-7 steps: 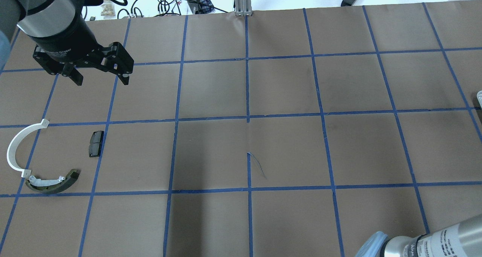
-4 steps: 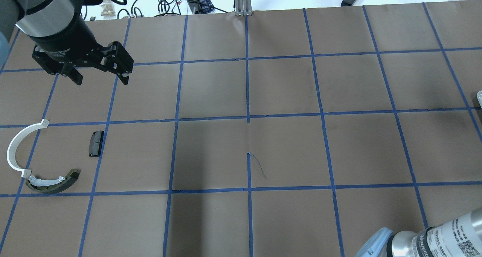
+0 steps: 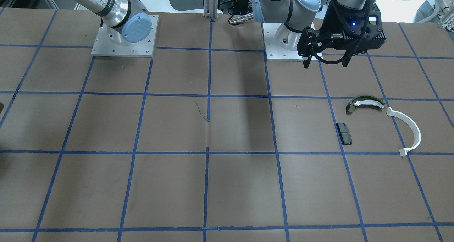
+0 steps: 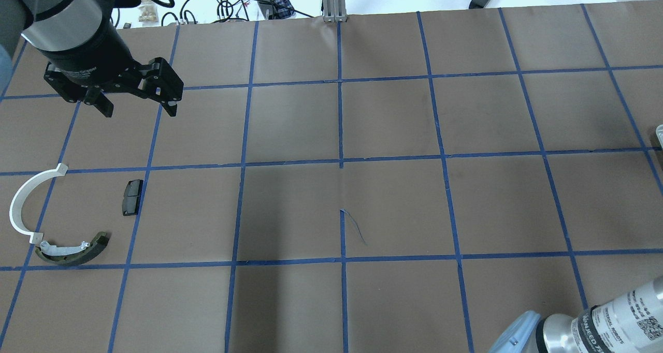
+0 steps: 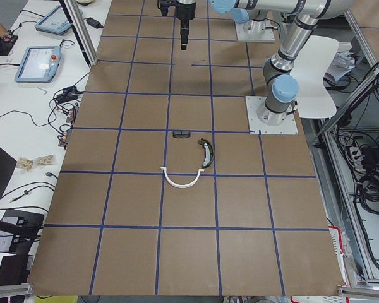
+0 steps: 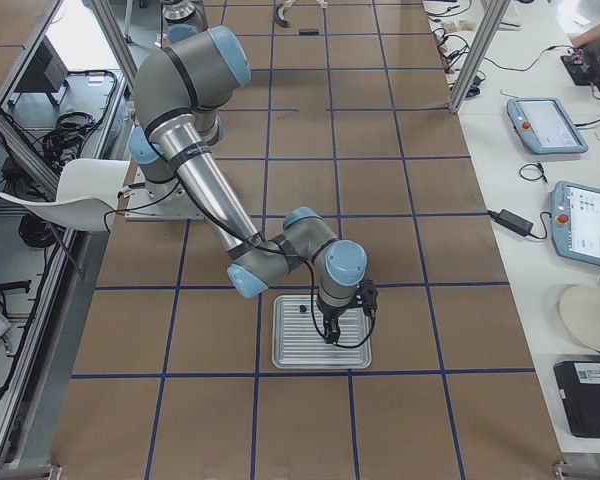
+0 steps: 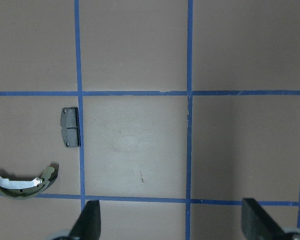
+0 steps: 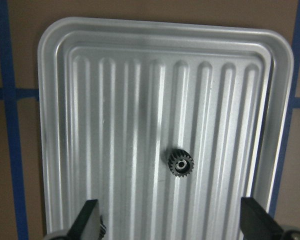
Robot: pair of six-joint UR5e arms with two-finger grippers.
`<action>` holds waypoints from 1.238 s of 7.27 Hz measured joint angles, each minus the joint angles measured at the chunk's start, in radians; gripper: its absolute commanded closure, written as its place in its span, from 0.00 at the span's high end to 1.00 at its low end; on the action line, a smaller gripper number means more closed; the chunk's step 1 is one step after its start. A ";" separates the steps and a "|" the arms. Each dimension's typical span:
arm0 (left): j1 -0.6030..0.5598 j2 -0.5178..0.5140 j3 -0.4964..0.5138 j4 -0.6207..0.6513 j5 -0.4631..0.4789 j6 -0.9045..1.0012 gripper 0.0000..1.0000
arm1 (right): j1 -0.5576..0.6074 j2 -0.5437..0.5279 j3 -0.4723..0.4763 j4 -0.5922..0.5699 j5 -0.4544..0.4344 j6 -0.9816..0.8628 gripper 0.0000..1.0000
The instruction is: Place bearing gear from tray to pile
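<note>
The bearing gear, small, black and toothed, lies on the ribbed metal tray. My right gripper hangs open above the tray, and the gear lies between and ahead of its fingers. The exterior right view shows the tray under this gripper. The pile lies at the table's left: a white half-ring, an olive-green shoe and a black pad. My left gripper is open and empty, raised beyond the pile.
The table is brown paper with a blue tape grid. Cables and a metal post stand at the far edge. The two arm bases sit at the robot side. Tablets and cables lie on a side table.
The right arm's wrist at the overhead view's bottom right has shifted to the right. The left gripper has barely moved and stays open.
</note>
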 measured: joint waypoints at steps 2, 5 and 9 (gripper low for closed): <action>0.000 0.000 -0.001 0.000 0.000 0.000 1.00 | 0.000 0.034 -0.016 -0.001 0.003 0.006 0.93; 0.000 0.000 -0.001 0.000 -0.001 -0.001 1.00 | 0.000 0.059 -0.025 -0.002 0.004 0.013 0.83; 0.000 0.000 -0.002 0.000 -0.001 -0.001 1.00 | 0.000 0.081 -0.035 -0.002 0.004 0.013 0.81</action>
